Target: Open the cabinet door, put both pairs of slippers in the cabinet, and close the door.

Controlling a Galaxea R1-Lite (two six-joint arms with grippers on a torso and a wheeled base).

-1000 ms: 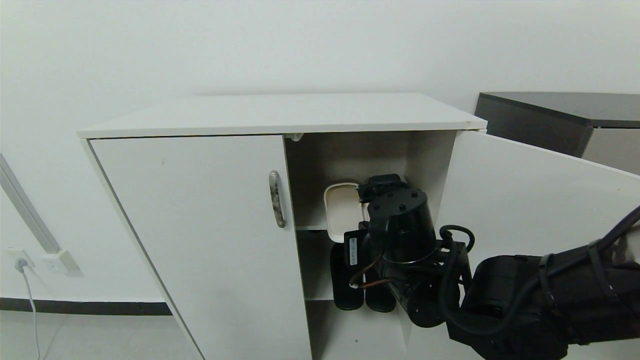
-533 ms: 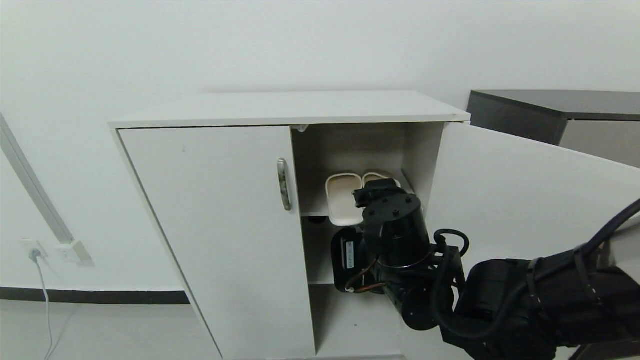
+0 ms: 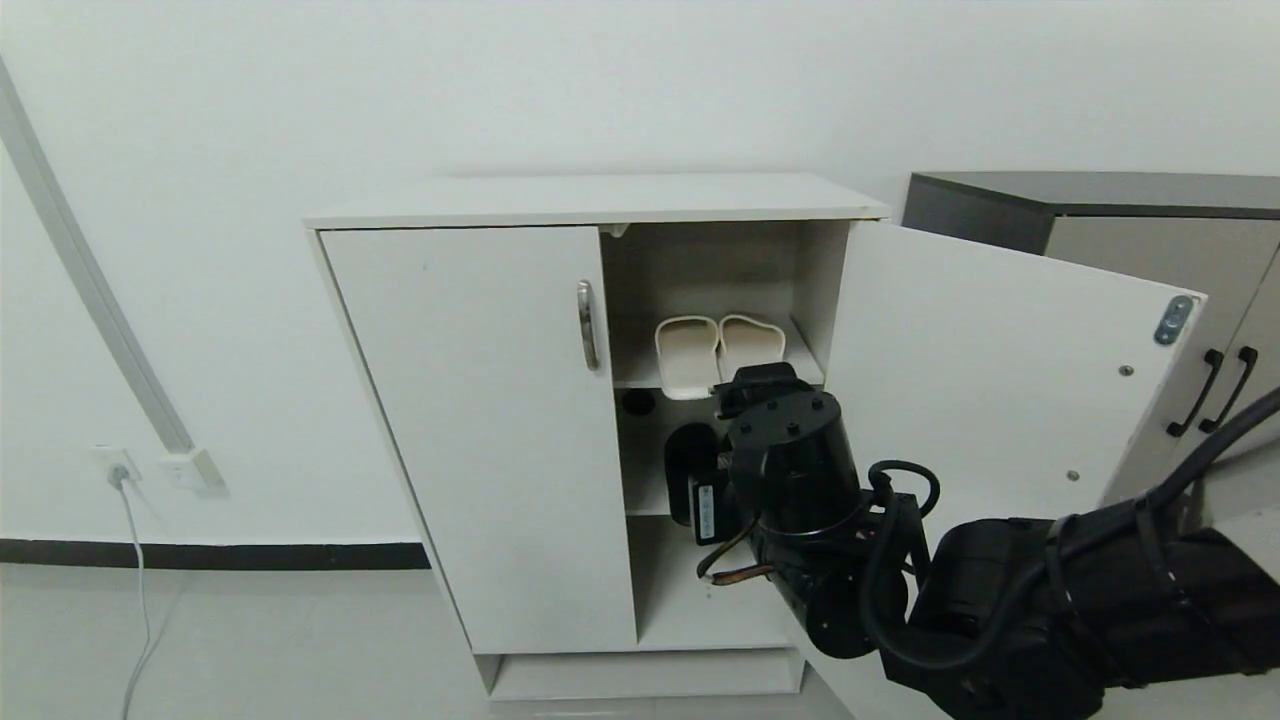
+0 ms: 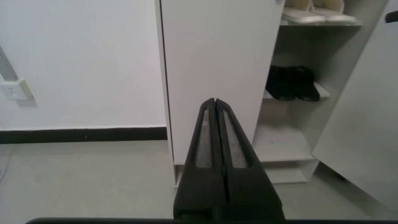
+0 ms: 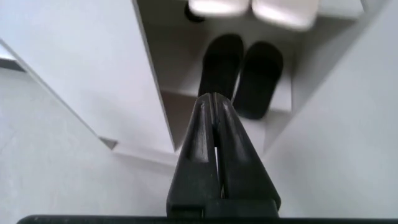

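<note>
Slippers in two pairs lie inside the white cabinet (image 3: 590, 197): the cream slippers (image 3: 718, 350) sit side by side on the upper shelf, their ends overhanging its front edge, and the black slippers (image 4: 292, 83) sit side by side on the middle shelf below. The bottom shelf (image 3: 690, 610) shows bare white board. The right door (image 3: 990, 370) stands wide open, with a small metal plate (image 3: 1173, 320) at the top corner of its inner face, while the left door (image 3: 480, 420) is shut and carries a vertical metal handle (image 3: 588, 325). The right tool (image 5: 214, 98) hangs before the open side, level with the middle shelf, its fingers pressed together on nothing. The left tool (image 4: 214, 102) – also closed and empty – points at the shut door from well back. A small white label (image 3: 707, 497) on the right wrist is too small to read. The floor (image 3: 250, 640) is pale grey tile, and the white wall has a dark skirting strip (image 3: 200, 555). A wall socket (image 3: 115, 462) holds a hanging cable (image 3: 140, 600), and a slanted grey strip (image 3: 90, 270) crosses the wall above it. Beside the open door stands a second cabinet (image 3: 1100, 190) – dark-topped, with two black handles (image 3: 1215, 390).
</note>
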